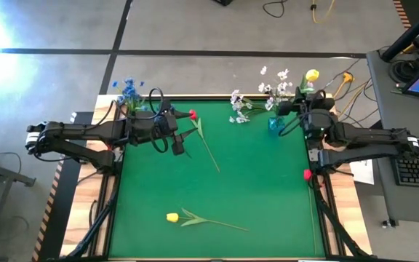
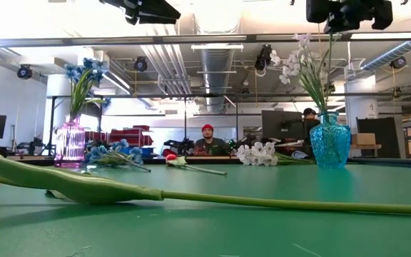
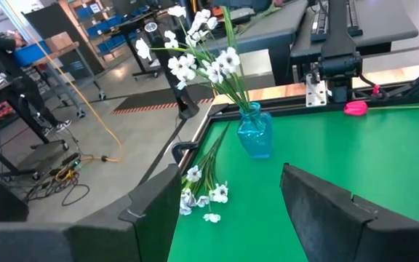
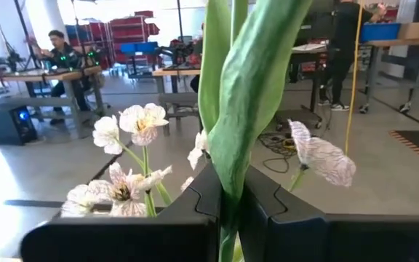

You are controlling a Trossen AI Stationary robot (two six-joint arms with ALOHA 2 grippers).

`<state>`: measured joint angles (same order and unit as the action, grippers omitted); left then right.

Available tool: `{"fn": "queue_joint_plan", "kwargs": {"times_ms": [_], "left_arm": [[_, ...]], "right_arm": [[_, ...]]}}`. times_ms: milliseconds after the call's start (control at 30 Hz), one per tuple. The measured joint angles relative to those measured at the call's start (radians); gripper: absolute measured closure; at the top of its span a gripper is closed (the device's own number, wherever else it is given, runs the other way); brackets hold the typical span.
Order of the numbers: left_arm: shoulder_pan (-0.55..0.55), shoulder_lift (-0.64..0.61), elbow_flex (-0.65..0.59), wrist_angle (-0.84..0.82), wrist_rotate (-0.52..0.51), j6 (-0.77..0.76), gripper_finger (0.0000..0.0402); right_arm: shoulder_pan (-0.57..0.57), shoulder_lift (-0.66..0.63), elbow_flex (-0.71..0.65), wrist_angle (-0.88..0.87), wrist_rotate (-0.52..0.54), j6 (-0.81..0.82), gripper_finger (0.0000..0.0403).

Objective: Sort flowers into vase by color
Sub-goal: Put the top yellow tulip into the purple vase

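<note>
Near edge of green worktop [image 1: 268, 196]: yellow tulip on long green stem [image 1: 172, 217], lying flat. Mid-worktop toward far-left corner: red tulip [image 1: 193, 115], flat; left claw [image 1: 178, 145] beside it, fingers apart, empty. Far edge: loose white blossom spray [image 1: 237, 109]; translucent blue glass vase [image 1: 275, 124] holding white blossoms. Right claw [image 4: 228, 218] above vase, clamped on second yellow tulip's green stem [image 4: 231, 109]. Far-left corner: ribbed pink glass vase [image 2: 69, 143] with blue flowers [image 2: 85, 71].

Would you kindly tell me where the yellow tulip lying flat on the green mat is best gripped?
Probably grip the yellow tulip on its bare stem beyond the leaf, coming straight down with the pincer across the stem. It lies flat, alone, with the head at one end.
</note>
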<state>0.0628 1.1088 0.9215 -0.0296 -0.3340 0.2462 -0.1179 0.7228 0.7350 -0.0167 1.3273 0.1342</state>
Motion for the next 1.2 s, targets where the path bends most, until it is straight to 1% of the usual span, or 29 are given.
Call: {"fn": "queue_joint_plan", "kwargs": {"times_ms": [333, 433, 567, 733, 1033, 1200], "left_arm": [[0.000, 0.000, 0.000, 0.000, 0.000, 0.000, 0.0178], [0.000, 0.000, 0.000, -0.001, 0.000, 0.000, 0.0178], [0.000, 0.000, 0.000, -0.001, 0.000, 0.000, 0.0178], [0.000, 0.000, 0.000, -0.012, 0.000, -0.014, 0.0178], [0.000, 0.001, 0.000, -0.078, 0.000, -0.061, 0.0178], [0.000, 0.001, 0.000, -0.147, 0.000, -0.116, 0.0178]], "right_arm": [[-0.022, 0.075, -0.031, -0.005, 0.008, 0.031, 0.0384], [-0.022, 0.101, -0.031, -0.009, 0.008, 0.030, 0.0373], [-0.022, 0.119, -0.032, -0.009, 0.010, 0.030, 0.0339], [-0.022, 0.111, -0.032, -0.010, 0.037, 0.031, 0.0291], [-0.020, 0.076, -0.030, -0.030, 0.037, 0.026, 0.0212], [0.013, 0.063, -0.026, -0.031, 0.036, 0.025, 0.0171]]}}
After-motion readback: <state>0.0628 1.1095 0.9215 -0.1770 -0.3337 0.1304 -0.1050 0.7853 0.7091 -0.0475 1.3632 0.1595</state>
